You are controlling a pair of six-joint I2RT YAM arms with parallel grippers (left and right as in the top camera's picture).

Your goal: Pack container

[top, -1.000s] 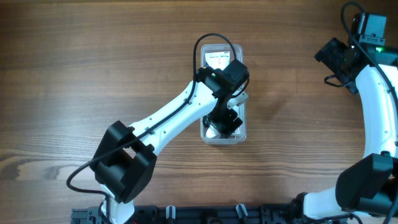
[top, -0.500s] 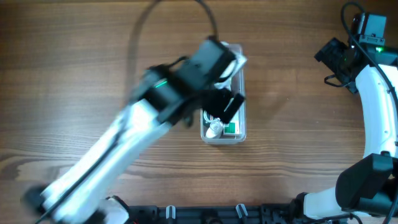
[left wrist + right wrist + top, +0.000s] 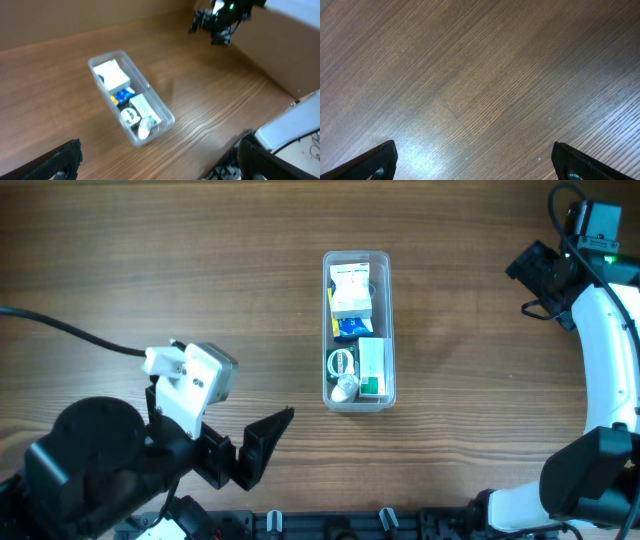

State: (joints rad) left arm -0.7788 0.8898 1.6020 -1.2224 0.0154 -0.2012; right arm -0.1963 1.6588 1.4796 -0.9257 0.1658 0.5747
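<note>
container (image 3: 326, 330) at desk (image 3: 150, 260) centre, long axis running away from robot. inside: white box (image 3: 351, 288) at far end, blue packet (image 3: 349, 327) next, green-white box (image 3: 374, 367) near right, round white item (image 3: 341, 362) and small bottle (image 3: 345, 388) near left. left gripper (image 3: 161, 140) raised at near-left, well apart from container, fingers wide apart, empty. right gripper (image 3: 475, 152) far right over bare desk, fingers apart, empty.

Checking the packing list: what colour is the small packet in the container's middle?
The packet in the container is blue with some yellow; clearest in the overhead view.
</note>
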